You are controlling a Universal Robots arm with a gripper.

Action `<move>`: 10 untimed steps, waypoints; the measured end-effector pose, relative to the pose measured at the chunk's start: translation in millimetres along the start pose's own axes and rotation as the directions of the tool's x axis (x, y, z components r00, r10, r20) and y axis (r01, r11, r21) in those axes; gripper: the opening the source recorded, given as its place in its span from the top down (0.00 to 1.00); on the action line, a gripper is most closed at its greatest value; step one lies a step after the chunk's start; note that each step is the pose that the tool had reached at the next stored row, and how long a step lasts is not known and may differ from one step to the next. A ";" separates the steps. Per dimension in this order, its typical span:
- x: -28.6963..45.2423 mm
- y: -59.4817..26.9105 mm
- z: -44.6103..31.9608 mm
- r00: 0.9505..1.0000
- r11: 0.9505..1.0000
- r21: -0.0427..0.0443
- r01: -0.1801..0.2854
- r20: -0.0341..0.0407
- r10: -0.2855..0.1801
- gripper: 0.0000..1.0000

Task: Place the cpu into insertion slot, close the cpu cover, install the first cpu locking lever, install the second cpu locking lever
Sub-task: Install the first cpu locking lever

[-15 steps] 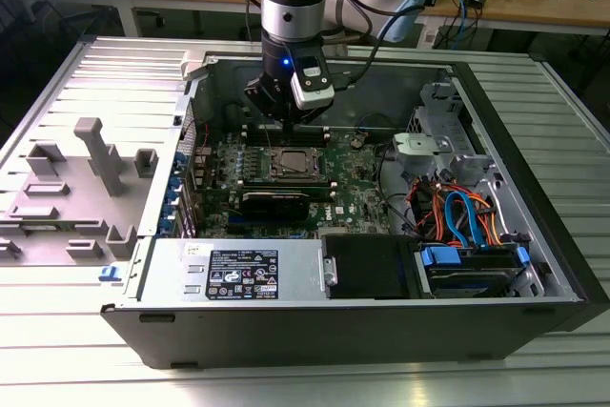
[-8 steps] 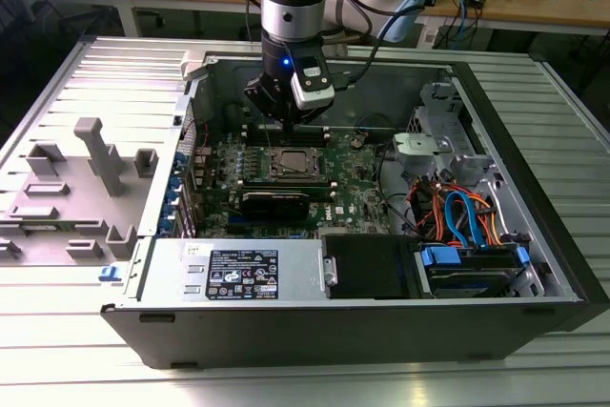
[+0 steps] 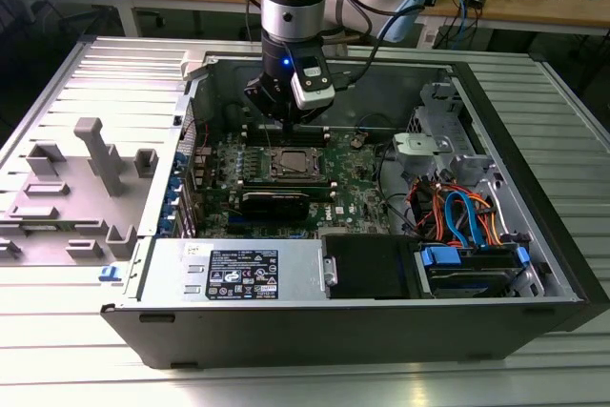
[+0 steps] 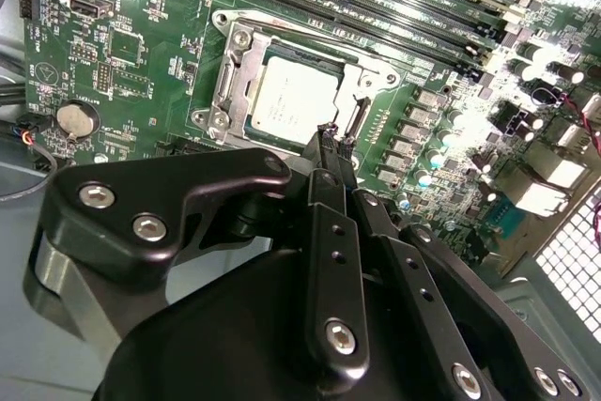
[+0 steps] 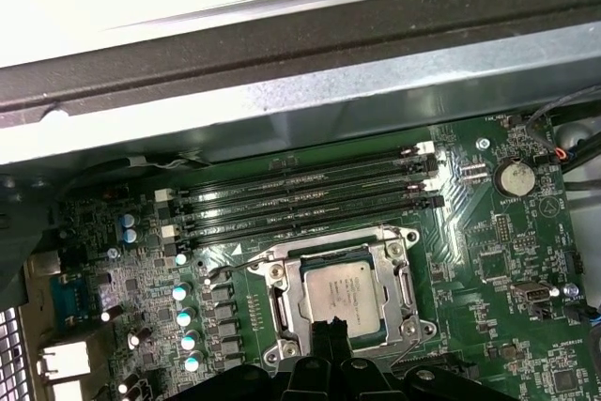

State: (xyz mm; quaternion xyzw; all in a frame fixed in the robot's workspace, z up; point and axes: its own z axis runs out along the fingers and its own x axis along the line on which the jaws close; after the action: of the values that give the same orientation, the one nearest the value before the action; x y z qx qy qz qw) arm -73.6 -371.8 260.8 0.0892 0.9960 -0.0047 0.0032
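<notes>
Down low inside the open computer case (image 3: 381,331) on the counter (image 3: 76,369), working with jaws pinched shut and gripping nothing visible. Hanging at twelve o'clock of the insertion slot (image 3: 294,165) in the exterior view, just above its edge. Clear look at the cpu (image 4: 291,100) in the second wrist view: seated flat in that slot, with the cpu cover (image 4: 228,72) lying down round it and framing the chip through its window. No telling the state of either locking lever.

Judging by that, probably at the lever stage. Use the closed jaws as a blunt pusher. Meet the lever near its free end, press straight down, then sweep sideways under the hook. Stay off the chip's face, off the memory slots (image 5: 300,196) and off the capacitors (image 5: 184,318) beside the socket. Go slowly, and back off at any sign of springing.
</notes>
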 end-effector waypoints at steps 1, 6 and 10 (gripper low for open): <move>0.0 0.0 0.0 1.000 1.000 0.000 0.001 0.000 -0.001 0.89; 0.0 -0.1 0.0 1.000 1.000 0.000 0.006 0.000 -0.006 0.89; 0.0 -0.6 0.0 1.000 1.000 -0.003 0.028 0.000 -0.028 0.89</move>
State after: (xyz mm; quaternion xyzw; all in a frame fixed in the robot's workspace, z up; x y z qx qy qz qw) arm -73.7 -372.4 260.8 0.0752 0.9972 -0.0031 0.0032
